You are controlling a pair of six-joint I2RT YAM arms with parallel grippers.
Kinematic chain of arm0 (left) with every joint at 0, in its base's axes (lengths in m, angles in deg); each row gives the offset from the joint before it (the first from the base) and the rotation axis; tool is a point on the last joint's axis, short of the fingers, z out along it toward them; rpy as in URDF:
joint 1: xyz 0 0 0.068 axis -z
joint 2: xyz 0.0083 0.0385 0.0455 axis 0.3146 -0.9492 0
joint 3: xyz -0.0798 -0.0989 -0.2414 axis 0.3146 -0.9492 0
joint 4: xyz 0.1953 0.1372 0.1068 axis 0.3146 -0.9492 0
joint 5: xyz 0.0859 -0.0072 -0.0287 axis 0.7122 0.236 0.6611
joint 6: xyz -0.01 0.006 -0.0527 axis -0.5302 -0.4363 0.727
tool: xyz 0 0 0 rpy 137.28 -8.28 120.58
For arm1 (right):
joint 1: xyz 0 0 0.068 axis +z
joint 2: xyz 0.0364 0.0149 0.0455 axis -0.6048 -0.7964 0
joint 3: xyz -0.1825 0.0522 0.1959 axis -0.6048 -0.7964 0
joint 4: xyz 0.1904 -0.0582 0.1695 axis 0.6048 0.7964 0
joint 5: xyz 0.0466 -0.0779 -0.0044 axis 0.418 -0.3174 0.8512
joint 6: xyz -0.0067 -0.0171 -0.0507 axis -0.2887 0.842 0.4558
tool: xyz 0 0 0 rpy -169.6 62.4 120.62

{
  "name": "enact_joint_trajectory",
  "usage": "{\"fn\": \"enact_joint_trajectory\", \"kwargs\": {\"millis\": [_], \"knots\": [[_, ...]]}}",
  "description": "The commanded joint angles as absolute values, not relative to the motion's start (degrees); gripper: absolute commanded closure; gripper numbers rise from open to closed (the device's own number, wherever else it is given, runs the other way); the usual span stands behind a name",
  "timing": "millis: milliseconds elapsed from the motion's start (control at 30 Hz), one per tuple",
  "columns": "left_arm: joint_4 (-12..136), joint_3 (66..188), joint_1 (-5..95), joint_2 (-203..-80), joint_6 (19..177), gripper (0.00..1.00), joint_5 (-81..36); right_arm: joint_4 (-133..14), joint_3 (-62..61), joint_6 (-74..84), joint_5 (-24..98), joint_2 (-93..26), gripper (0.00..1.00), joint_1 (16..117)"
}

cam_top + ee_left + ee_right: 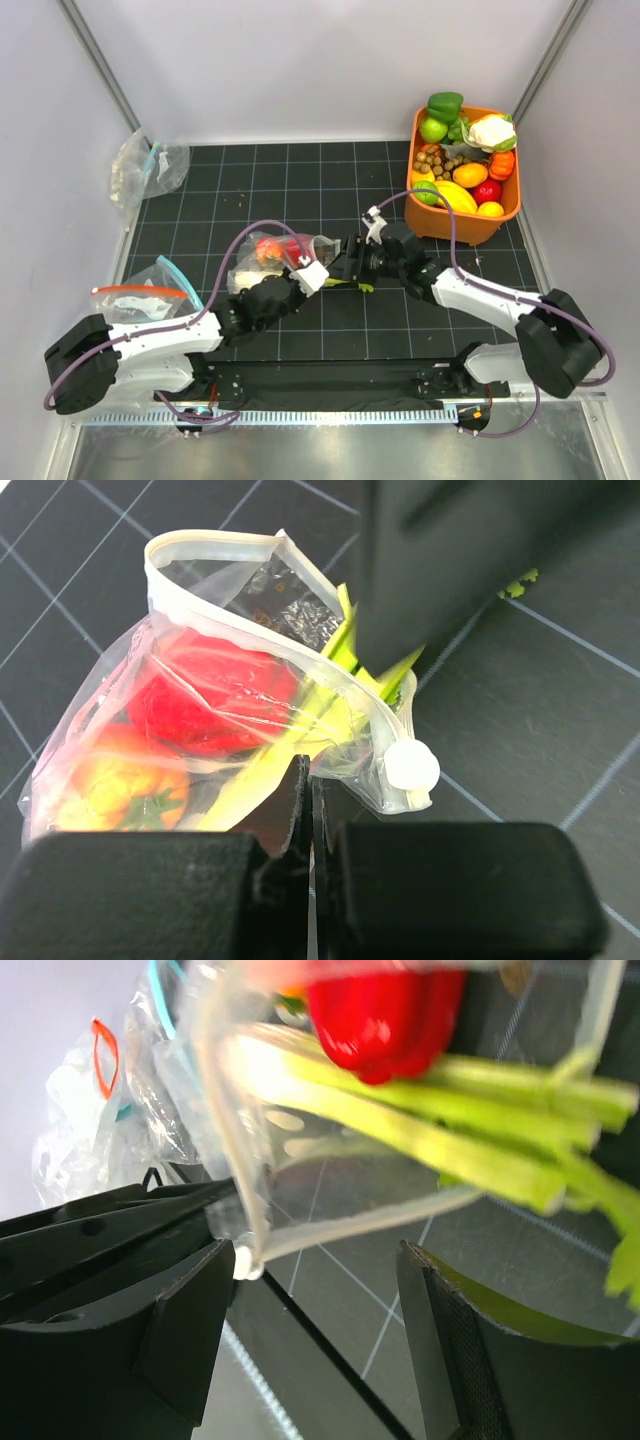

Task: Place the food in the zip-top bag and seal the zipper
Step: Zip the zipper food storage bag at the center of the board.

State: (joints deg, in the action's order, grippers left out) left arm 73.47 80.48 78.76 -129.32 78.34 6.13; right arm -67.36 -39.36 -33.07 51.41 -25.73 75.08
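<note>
Left gripper [310, 780] sits at the bottom centre of its wrist view, jaws pressed together on the lower film of the zip-top bag [70, 750]. The bag lies on the black gridded mat [300, 180], just left of centre in the overhead view. Its mouth faces the upper part of the left wrist view. There the pale zipper [210, 542] loops around a gap, so the mouth is unsealed, and a white round knob [412, 767] sits at the strip's lower right end.

Inside the bag, a glossy red toy vegetable [210, 690] fills the middle. A second red-orange one [110, 785] with a green stem lies at the lower left. The celery stalk [330, 695] runs diagonally from the bag's interior out through the mouth toward the upper right.

Right gripper [320, 1310] has its jaws wide apart at the bottom of its own view, holding nothing. The bag's mouth edge hangs just above the gap between them, and I cannot tell whether it touches the left-hand finger [190, 1320].

An orange basket [440, 225] of toy produce stands at the upper right of the overhead view. Two other clear bags lie at the left edge.
</note>
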Motion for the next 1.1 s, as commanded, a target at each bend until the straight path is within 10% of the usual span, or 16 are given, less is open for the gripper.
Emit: {"fn": "enact_joint_trajectory", "kwargs": {"millis": [0,1067], "knots": [[78.89,82.25,77.40,-130.37,81.16,1.00,6.95,-71.09,-38.31,-41.80,53.81,-28.36,0.28,75.01],[81.88,84.54,77.22,-136.52,87.93,1.00,16.96,-83.76,-46.31,-51.05,44.76,-27.40,0.41,76.68]]}}
